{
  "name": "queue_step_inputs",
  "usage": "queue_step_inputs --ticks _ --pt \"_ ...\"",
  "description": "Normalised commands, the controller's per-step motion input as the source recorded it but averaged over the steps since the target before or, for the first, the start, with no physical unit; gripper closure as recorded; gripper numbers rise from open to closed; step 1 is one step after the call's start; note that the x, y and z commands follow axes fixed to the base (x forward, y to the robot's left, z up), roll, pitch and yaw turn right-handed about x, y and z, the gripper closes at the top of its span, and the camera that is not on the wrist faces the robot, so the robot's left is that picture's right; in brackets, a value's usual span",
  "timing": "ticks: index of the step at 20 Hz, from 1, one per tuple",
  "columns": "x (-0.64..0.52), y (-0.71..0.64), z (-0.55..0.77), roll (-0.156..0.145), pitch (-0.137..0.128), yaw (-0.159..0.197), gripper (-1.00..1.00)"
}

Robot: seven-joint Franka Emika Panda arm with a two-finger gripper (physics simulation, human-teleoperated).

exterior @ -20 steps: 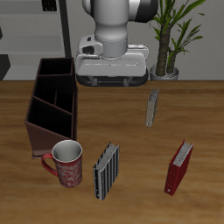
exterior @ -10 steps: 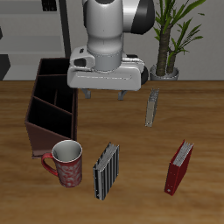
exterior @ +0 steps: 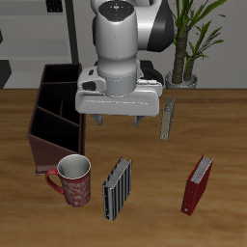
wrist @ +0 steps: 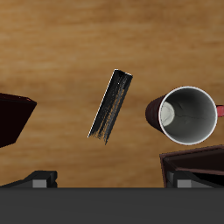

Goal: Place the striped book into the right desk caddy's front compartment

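Exterior view is showing you three books on the table (exterior: 145,159): one striped book (exterior: 117,188), one red book (exterior: 197,183) and one narrow grey-olive book (exterior: 167,119). You are also looking at one mug (exterior: 73,180), one desk caddy (exterior: 56,114) and one potted plant (exterior: 186,41) at the back. The striped book is standing on edge near the table's front edge, just beside the mug and apart from it. The caddy is sitting farther back than the mug, with its front corner close behind it. The red book is standing well apart, also near the front edge.

Your gripper (exterior: 118,123) is hanging above the table, between the caddy and the grey-olive book, with its two fingers apart and nothing between them.

Wrist view is giving you what the exterior view is not: the striped book (wrist: 111,105) seen from straight above as a thin dark sliver, and the pale inside of the mug (wrist: 190,115). Dark caddy wood (wrist: 16,118) is showing at the lower right. Part of the red book is showing at the left edge, but the grey-olive book and the plant are missing from this view.
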Motion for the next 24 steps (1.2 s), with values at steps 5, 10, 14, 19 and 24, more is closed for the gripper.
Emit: queue_step_inputs --ticks 5,10,14,19,24 --pt "0.19 -0.04 -0.14 0.0 -0.014 -0.039 -1.0" --pt "0.18 -0.12 -0.14 -0.014 -0.042 -0.03 -1.0" --pt "0.08 -0.02 -0.13 -0.002 -0.038 -0.022 -1.0" --pt "0.06 0.07 -0.26 0.023 -0.057 -0.038 -1.0" --pt "0.09 0.02 -0.28 -0.007 -0.004 -0.022 -1.0"
